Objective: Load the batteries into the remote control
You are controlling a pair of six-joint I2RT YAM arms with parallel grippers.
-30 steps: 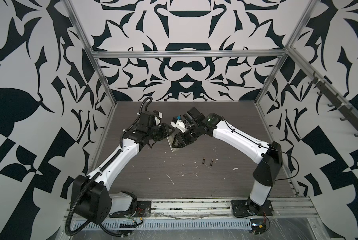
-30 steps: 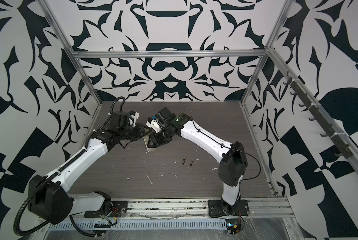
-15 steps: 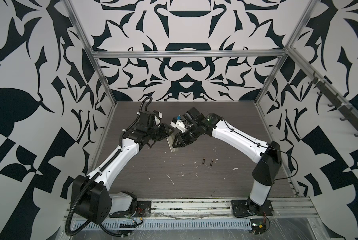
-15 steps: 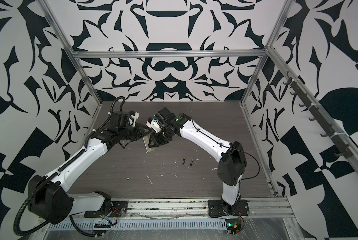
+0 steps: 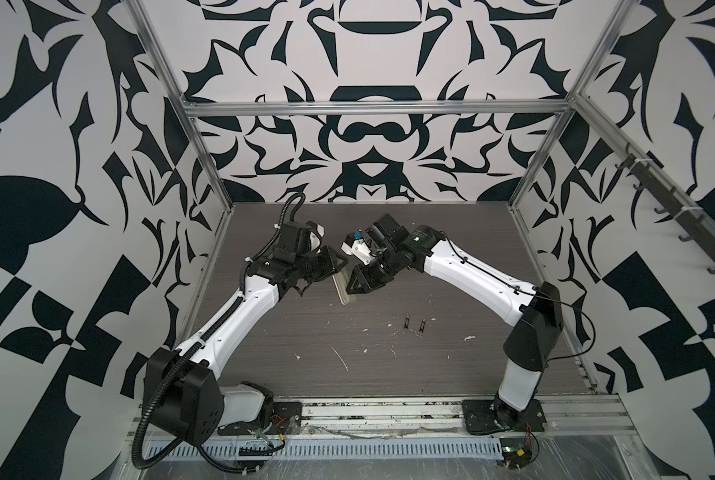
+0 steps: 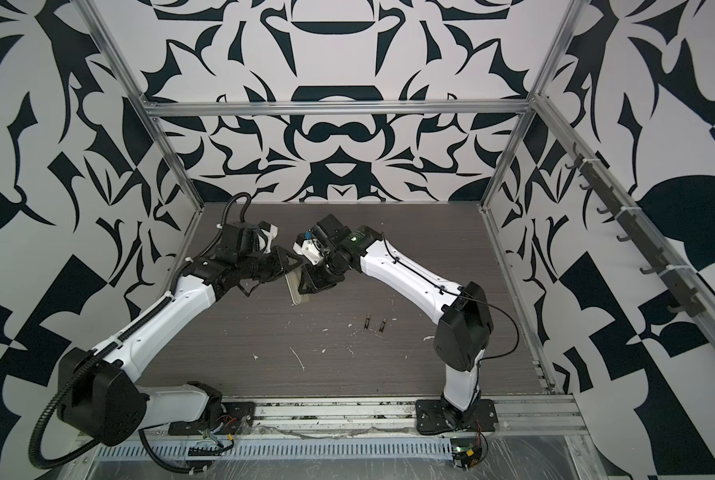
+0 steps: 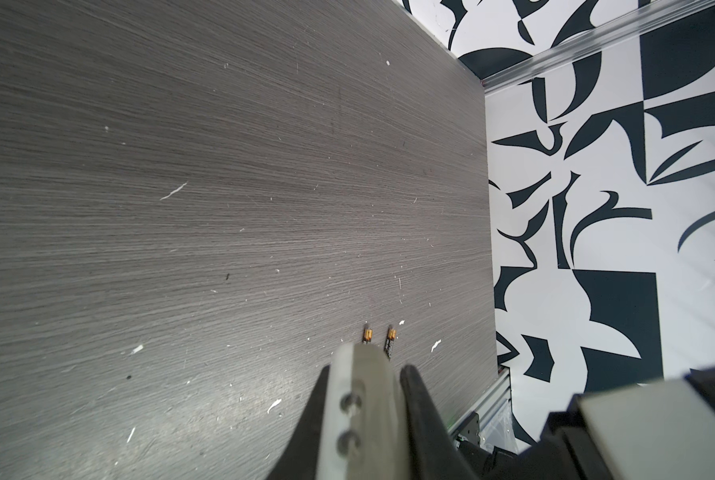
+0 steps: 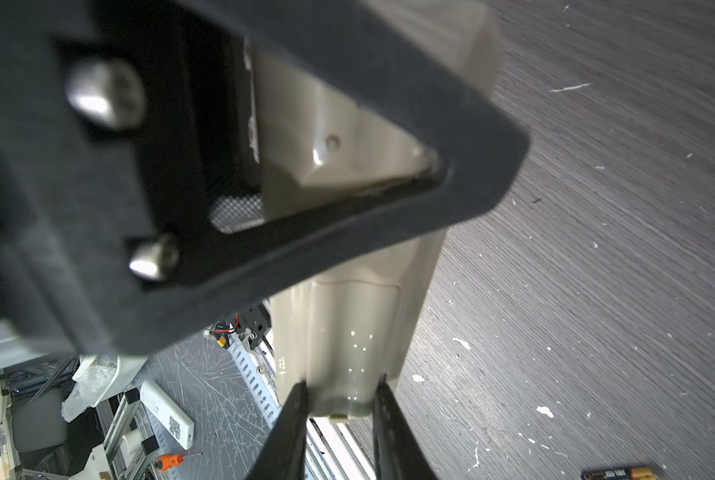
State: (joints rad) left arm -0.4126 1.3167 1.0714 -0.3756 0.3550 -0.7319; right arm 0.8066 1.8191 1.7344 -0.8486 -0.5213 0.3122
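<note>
The remote control (image 5: pixel 340 287) (image 6: pixel 292 291) hangs tilted above the dark table, pale back showing, between both arms. My left gripper (image 5: pixel 338 271) (image 7: pixel 366 370) is shut on one end of the remote control (image 7: pixel 364 399). At the other end of the remote control (image 8: pixel 347 332) my right gripper (image 5: pixel 351 286) (image 8: pixel 342 384) is closing, its fingertips at the battery cover. The two batteries (image 5: pixel 407 322) (image 5: pixel 422 324) lie side by side on the table to the right of the remote, and both (image 6: pixel 366 321) (image 6: pixel 383 324) lie apart from either gripper. They also show as batteries (image 7: pixel 367 336) in the left wrist view, and one battery (image 8: pixel 619 473) in the right wrist view.
White flecks (image 5: pixel 341 359) dot the wood-grain table (image 5: pixel 473 235). Aluminium posts (image 5: pixel 206 166) and patterned walls close in three sides. A metal rail (image 5: pixel 389 411) carrying both arm bases runs along the front edge.
The right gripper's jaws have narrowed at the remote's end. Both arms and the batteries have stayed nearly still.
</note>
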